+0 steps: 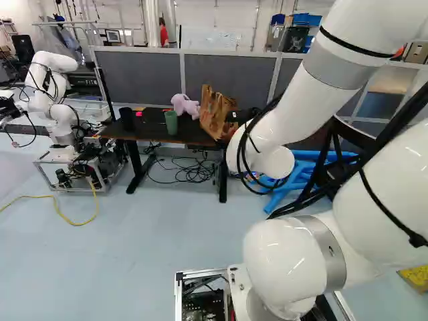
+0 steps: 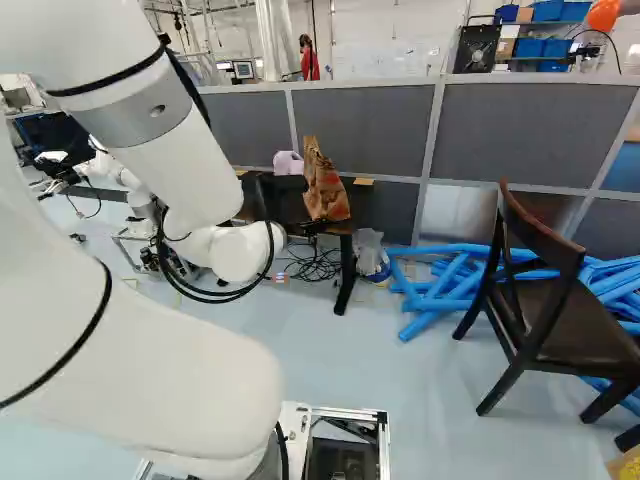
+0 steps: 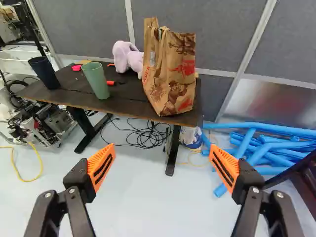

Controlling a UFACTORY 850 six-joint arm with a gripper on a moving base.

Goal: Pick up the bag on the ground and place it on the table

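The brown paper bag [image 1: 215,114] stands on the dark table [image 1: 155,132], near its end. Seen from the wrist, the paper bag [image 3: 170,69] leans a little, with printed figures on its side, and the table edge [image 3: 138,109] runs below it. My gripper [image 1: 242,116] shows as a dark shape beside the bag in the left base view. In the wrist view the gripper [image 3: 162,157] is open, its orange pads wide apart with nothing between them; the bag is ahead of it, not touched. A pale plastic bag [image 2: 369,250] lies on the floor by the table leg.
A green cup [image 3: 95,80], a dark cup [image 3: 44,72] and a pink plush toy [image 3: 128,59] share the table. Cables [image 3: 147,136] lie beneath it. Blue tubes [image 2: 455,285] and a dark chair [image 2: 560,310] stand to the right. Another robot [image 1: 57,93] is at the left.
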